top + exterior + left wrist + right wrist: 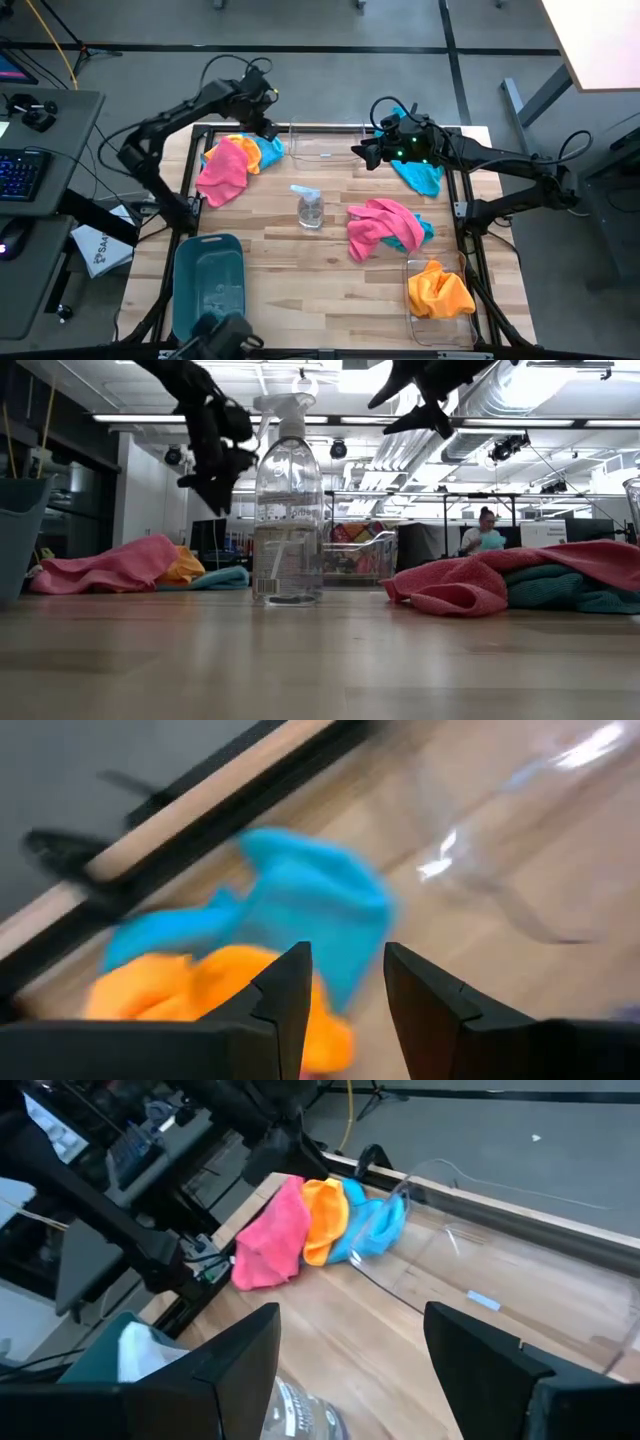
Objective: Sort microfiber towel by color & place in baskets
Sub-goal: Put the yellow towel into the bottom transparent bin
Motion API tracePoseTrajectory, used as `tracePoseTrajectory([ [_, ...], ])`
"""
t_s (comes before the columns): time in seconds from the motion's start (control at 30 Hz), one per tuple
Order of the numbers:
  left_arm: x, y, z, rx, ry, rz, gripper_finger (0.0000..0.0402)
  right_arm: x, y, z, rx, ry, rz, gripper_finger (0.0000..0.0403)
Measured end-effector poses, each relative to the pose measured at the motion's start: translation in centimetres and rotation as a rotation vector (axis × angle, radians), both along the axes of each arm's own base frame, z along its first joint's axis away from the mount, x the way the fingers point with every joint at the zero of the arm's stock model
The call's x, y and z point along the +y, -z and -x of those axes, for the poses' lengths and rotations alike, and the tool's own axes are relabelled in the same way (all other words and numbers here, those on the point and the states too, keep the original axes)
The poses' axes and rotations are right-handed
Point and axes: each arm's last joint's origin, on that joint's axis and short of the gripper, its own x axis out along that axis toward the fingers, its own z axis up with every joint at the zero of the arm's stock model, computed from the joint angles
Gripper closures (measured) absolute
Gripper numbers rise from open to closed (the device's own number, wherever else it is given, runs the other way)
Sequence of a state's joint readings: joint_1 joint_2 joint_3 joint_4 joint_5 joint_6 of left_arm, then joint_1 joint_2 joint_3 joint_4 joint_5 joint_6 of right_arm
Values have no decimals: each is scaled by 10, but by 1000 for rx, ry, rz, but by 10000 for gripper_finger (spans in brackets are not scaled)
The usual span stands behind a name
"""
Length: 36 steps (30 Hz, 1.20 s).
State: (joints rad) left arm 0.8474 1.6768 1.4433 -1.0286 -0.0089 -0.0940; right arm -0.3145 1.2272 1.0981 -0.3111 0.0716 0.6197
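Observation:
A heap of towels lies at the far left: pink [222,172], orange [238,146] and blue [268,152]. My left gripper [268,128] hovers part open well above the blue towel [300,885], touching nothing. My right gripper [358,155] hangs open over the far clear basket [325,143], holding nothing. A teal towel [418,176] lies under the right arm. A pink towel [380,225] lies over a teal one [420,230] right of centre. An orange towel [438,290] sits in the near-right clear basket [470,315]. The teal basket [208,285] stands near left.
A clear spray bottle [310,205] stands upright at the table's centre, between the two towel heaps. Bare wood lies along the near edge between the teal basket and the near-right basket. A black frame rail [190,170] runs along the table's sides.

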Motion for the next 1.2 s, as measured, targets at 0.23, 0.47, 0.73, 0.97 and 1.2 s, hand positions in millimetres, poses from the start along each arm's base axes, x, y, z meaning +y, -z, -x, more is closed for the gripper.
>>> tracePoseTrajectory([
  [0.23, 15, 24, 14, 123, -66, 98, 284, 0, 2, 0, 15, 9, 0, 158],
  [0.47, 29, 35, 24, 175, -119, 99, 284, -1, 3, 0, 29, 38, 10, 158],
  [0.73, 33, 49, 24, 221, -122, 149, 284, -2, 3, 1, 33, 61, 21, 158],
  [0.97, 32, 60, 25, 291, -105, 207, 284, -2, 3, 1, 34, 70, 25, 158],
  [1.2, 33, 58, 27, 345, -117, 146, 284, -2, 3, 1, 36, 78, 28, 158],
])
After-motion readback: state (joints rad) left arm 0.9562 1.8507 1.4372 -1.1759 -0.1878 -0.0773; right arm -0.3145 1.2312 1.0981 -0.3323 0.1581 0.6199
